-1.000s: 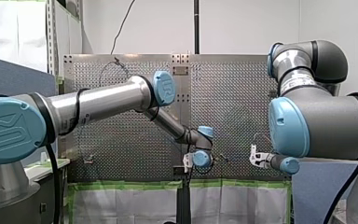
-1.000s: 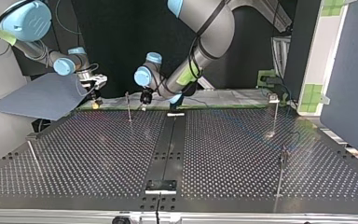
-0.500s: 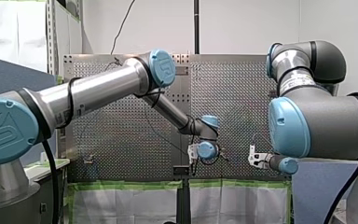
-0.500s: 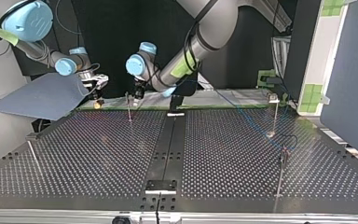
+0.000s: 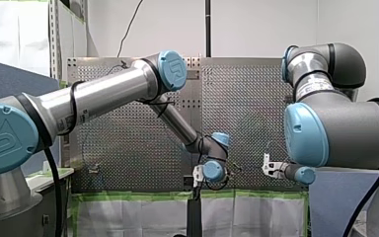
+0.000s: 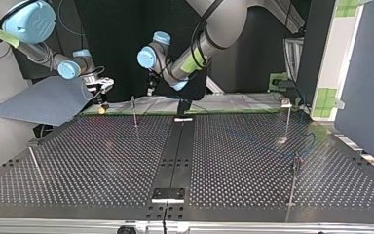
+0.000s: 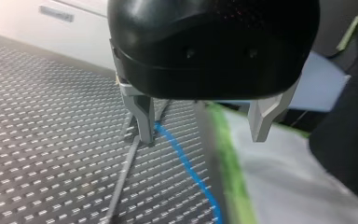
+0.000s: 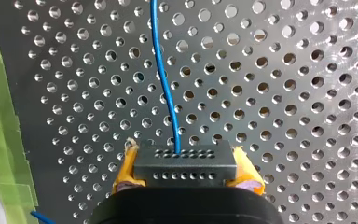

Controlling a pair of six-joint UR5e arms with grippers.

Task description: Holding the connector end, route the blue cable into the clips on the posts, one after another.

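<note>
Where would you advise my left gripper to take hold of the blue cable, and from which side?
Probably the straight stretch of blue cable under my left gripper: come from above, open jaws across it, since it is thin and runs between them.

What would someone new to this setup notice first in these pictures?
The blue cable stands out, leading away from the dark connector clamped in my right end effector between yellow pads, over the perforated table. Next comes my left end effector, open, the blue cable passing one metal finger.
</note>
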